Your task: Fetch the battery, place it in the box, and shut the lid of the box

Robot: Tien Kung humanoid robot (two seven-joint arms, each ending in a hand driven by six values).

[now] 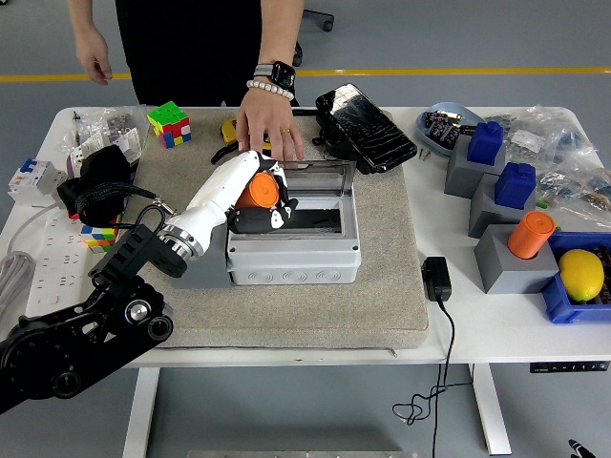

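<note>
Left robot hand (pixel 260 196) pinches one orange battery (pixel 258 191), holding it over the box (pixel 293 239) opening, presumably to lower it inside. Behind the robot hand, one person's hand (pixel 269 119) rests at the raised lid (pixel 320 176), likely steadying it. Far right on the surface (pixel 420 315): one more orange battery (pixel 531 235), two blue blocks (pixel 501 162).

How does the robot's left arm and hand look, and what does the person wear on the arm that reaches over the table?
The left arm is black, with round joints and a black cable looping beside it. A silver ring joins it to a white forearm shell. The left hand is white with black fingers. The person's hand has a dark watch and a pale beaded bracelet at the wrist, and a ring on one finger.
</note>
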